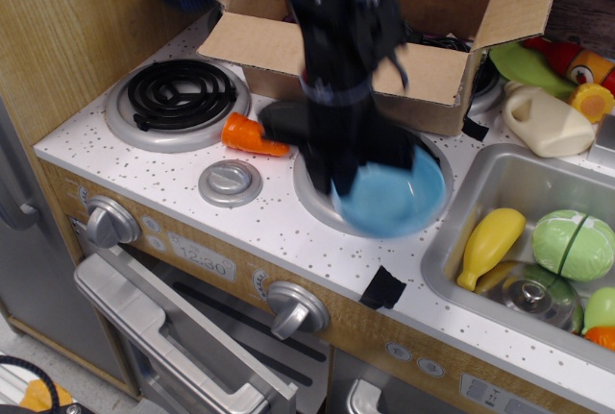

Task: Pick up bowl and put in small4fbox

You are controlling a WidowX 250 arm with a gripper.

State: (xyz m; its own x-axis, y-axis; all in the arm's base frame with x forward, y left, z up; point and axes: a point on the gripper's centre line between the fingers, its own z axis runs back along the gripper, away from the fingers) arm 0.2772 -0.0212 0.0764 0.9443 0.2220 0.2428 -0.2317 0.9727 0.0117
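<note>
The black robot arm (336, 39) comes down from the top edge of the frame, its body crossing in front of the small4fbox (423, 59) and its wrist pointing down over the right stove burner (317, 188). The whole arm is smeared by motion blur, so its joints cannot be made out.

The gripper (351, 169) sits at the left rim of the bowl (392, 195) and is clamped on that rim, holding the bowl tilted so its light blue inside faces the camera. The fingers themselves are too blurred to show how they stand. The bowl hangs over the right burner, just in front of the small4fbox's lowered front flap and not inside the box.

Relative to the small4fbox, which stands open at the back of the counter with its flaps spread: the left burner (181, 92) lies to its front left; an orange toy carrot (252, 135) lies in front of it, between the two burners; the sink (461, 231) is to its front right, holding a yellow toy vegetable (490, 246) and a green round toy (573, 244).

On the oven front below the counter, a printed clock panel (204, 262) reads "12:30".
</note>
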